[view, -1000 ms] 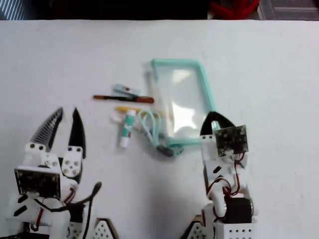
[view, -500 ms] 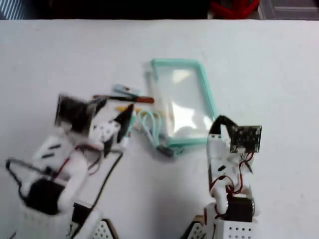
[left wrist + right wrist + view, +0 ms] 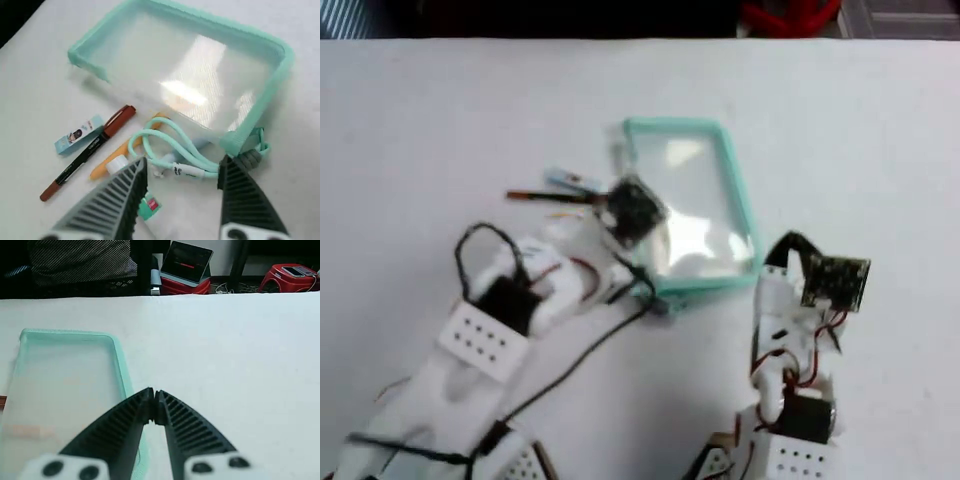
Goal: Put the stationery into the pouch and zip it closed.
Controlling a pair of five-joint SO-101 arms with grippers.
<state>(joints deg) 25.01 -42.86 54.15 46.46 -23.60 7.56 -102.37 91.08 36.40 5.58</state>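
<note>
A clear pouch [image 3: 690, 190] with teal trim lies flat mid-table, also seen as pouch [image 3: 195, 75] and pouch [image 3: 65, 385]. Beside its edge lie a brown pen [image 3: 90, 150], a light blue eraser [image 3: 79, 135], a yellow pen [image 3: 107, 162], a white tube with a green label [image 3: 145, 206] and a teal cord loop [image 3: 165, 145] with a grey pull [image 3: 247, 160]. My left gripper [image 3: 183, 162] hangs open just above the cord and tube. Near the pouch's front right corner my right gripper [image 3: 152, 392] is shut on nothing, right gripper [image 3: 786, 243].
The left arm [image 3: 510, 300] stretches across the front left of the white table [image 3: 840, 120] and covers part of the stationery from above. Bare table lies right of the pouch. Red and dark items [image 3: 292, 277] sit beyond the far edge.
The left arm swung from the front left to above the stationery beside the pouch, gripper still open. The right gripper drifted a little right, off the pouch's corner.
</note>
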